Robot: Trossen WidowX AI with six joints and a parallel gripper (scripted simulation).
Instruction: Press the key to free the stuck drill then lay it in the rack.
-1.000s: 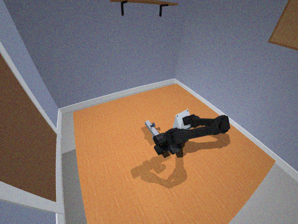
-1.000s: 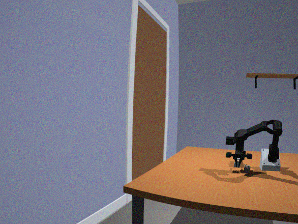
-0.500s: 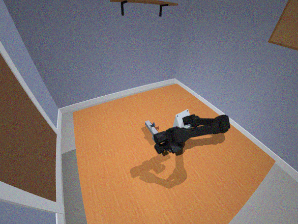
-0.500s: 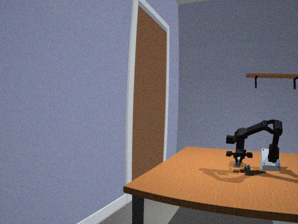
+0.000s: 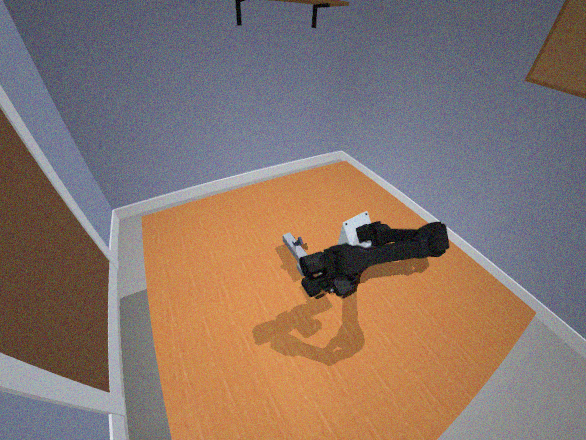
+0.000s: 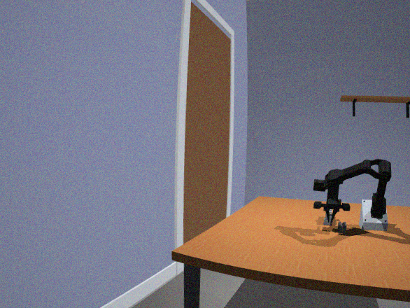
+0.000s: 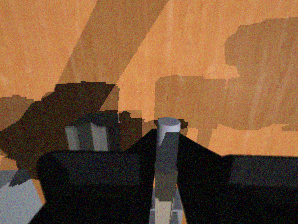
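My gripper (image 7: 162, 134) (image 5: 318, 283) (image 6: 330, 216) points down over the table and is shut on the drill (image 7: 168, 127), a slim grey cylinder standing upright between the dark fingers. Its rounded end sticks out past the fingertips, above the table. The small dark rack (image 6: 341, 228) (image 7: 88, 136), with upright grey prongs, stands in shadow just to the left of the drill in the wrist view. The long grey block (image 5: 293, 244) that held the drill lies beside the gripper. A corner of it shows in the wrist view (image 7: 14, 202). I cannot make out the key.
The arm's white base (image 5: 356, 226) (image 6: 371, 218) stands at the table's far side. The orange table (image 5: 225, 325) (image 6: 266, 252) has edges close on the right in the top view. A wall shelf (image 6: 378, 99) hangs well above.
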